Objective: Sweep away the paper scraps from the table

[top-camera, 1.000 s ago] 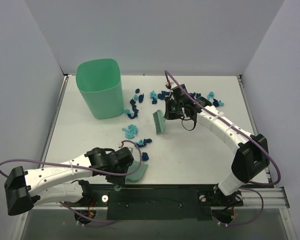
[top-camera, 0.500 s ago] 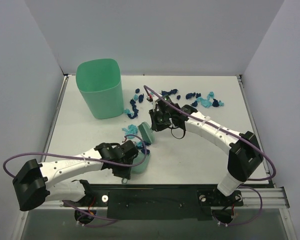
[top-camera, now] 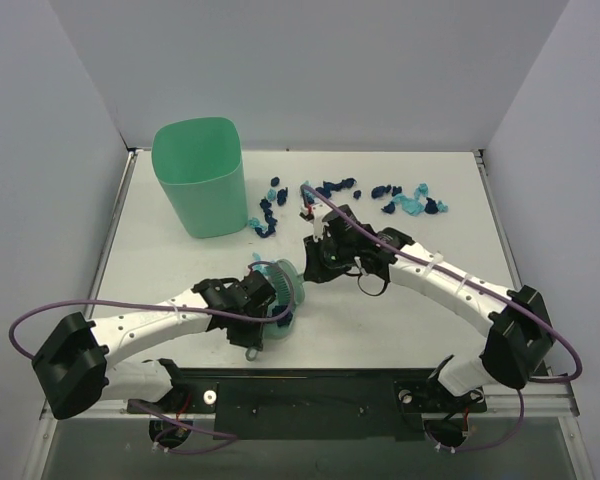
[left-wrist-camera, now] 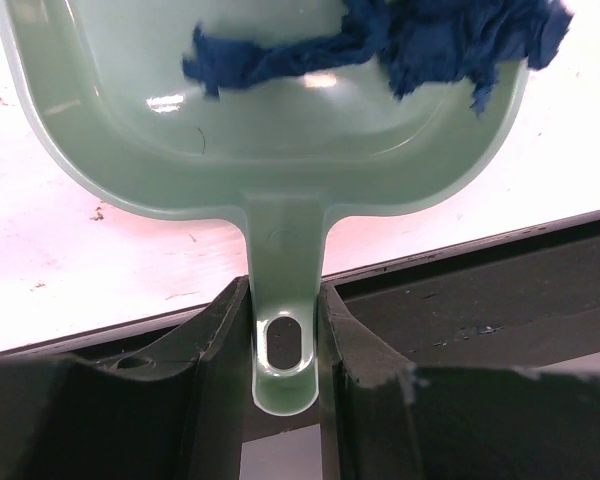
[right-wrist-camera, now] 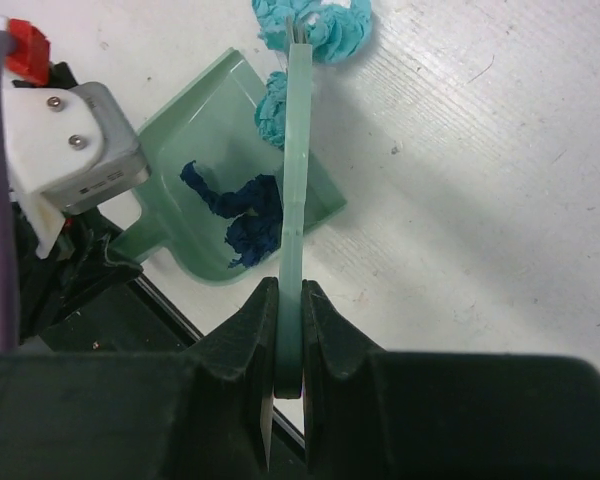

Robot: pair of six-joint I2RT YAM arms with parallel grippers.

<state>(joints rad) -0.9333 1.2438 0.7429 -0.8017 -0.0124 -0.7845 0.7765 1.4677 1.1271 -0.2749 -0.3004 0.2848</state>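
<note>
left jaws: pinching the handle of the mint-green dustpan [left-wrist-camera: 280, 180]; the pan sits on the table [top-camera: 400, 320] just ahead of them
right jaws: pinching the handle of the mint-green brush [right-wrist-camera: 296, 180]; the brush runs straight ahead, edge-on, its tip at the pan's mouth
paper scraps [left-wrist-camera: 430, 40]: navy bits inside the pan ahead of the left jaws; turquoise bits at the brush tip; a scattered row well beyond the right jaws
bin [top-camera: 198, 180]: upright, far left of both jaws

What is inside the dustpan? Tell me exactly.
Dark navy paper scraps lie in the dustpan. In the right wrist view the brush crosses over the pan, so anything directly beneath it is hidden.
</note>
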